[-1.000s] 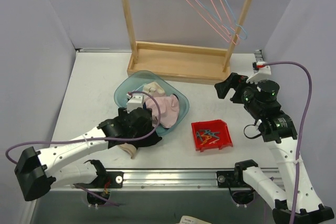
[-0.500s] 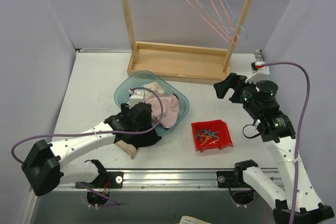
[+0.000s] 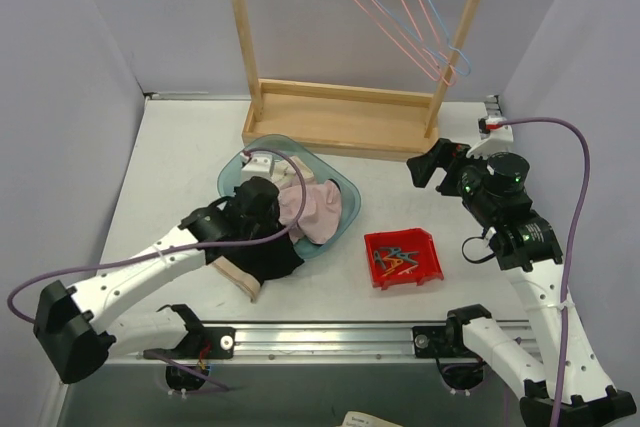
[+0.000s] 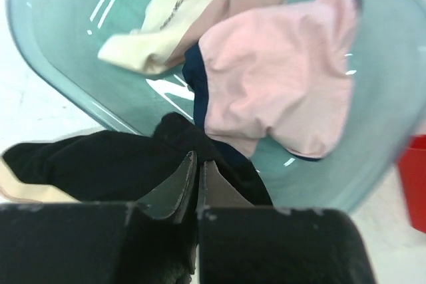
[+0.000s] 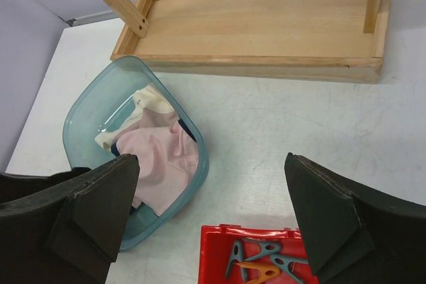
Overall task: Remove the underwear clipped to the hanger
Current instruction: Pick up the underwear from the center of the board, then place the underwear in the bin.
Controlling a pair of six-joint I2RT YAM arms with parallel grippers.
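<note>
Black underwear with a beige waistband hangs over the near rim of the teal bowl onto the table, seen close up in the left wrist view. Pink dark-trimmed underwear and a cream piece lie inside the bowl. My left gripper is shut on the black cloth, with the thin fabric pinched between its fingers. Over bare table to the right of the bowl my right gripper stands open and empty. The pink and blue wire hangers hang bare.
The hangers hang on a wooden rack whose base stands behind the bowl. A red tray holding coloured clothespins sits right of the bowl, below the right gripper. Grey walls close in both sides.
My left gripper has shut from wide open and drawn back up over the bowl. The black underwear is now pinched in that gripper. The right arm has not moved.
</note>
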